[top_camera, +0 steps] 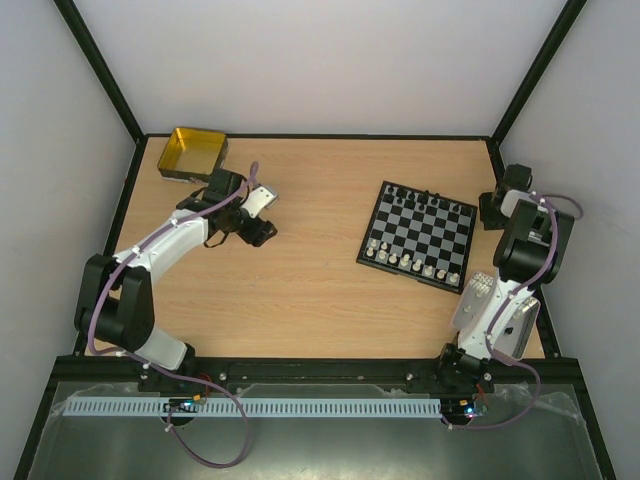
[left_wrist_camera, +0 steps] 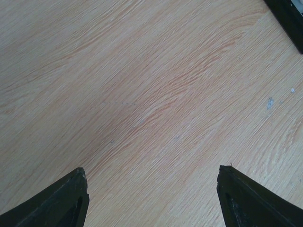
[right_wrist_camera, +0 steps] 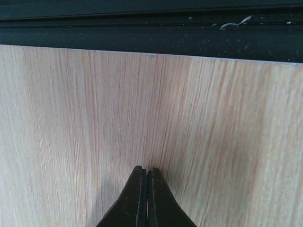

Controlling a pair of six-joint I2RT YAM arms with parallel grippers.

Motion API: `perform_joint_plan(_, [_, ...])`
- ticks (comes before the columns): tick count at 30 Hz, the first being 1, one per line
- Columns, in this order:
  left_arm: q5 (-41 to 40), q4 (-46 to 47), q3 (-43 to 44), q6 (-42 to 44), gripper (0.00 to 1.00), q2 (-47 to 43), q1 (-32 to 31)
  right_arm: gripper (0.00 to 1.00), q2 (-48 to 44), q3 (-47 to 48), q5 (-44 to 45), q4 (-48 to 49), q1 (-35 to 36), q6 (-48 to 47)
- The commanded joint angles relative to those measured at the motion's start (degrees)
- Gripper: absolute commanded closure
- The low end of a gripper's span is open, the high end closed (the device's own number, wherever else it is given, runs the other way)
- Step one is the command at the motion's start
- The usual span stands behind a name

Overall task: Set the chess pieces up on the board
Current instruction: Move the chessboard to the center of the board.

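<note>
The board [top_camera: 417,235] lies on the right half of the table [top_camera: 300,290], slightly askew, with the chess pieces [top_camera: 410,262] lined along its near edge in white and its far edge in black. The right tool [top_camera: 493,207], jaws pressed together on nothing, hangs just beside the board's far right corner, so the board lies to its left. The left tool [top_camera: 258,230], jaws spread wide and empty, sits well apart to the left.

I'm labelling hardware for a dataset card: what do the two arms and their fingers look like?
Both arms match: the left arm and right arm have white link shells between chunky black joints, with a lilac cable looped alongside each. The fingers are matte black tapered wedges. No markings legible.
</note>
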Motion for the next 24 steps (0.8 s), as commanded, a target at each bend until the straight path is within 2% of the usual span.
perform_joint_plan(1, [-1.1, 0.4, 0.6, -0.2, 0.25, 0.8, -0.2, 0.98, 1.9, -2.8, -1.7, -0.4, 1.5, -0.7])
perform_joint_plan(14, [-2.1, 0.0, 1.5, 0.1, 0.25, 0.5, 1.1, 0.98, -7.8, -13.1, -3.7, 3.3, 7.8, 0.2])
perform_joint_plan(24, [-1.8, -0.9, 3.2, 0.9, 0.25, -0.3, 6.0, 0.98, -7.8, -12.6, -7.1, 3.0, 11.9, -3.1])
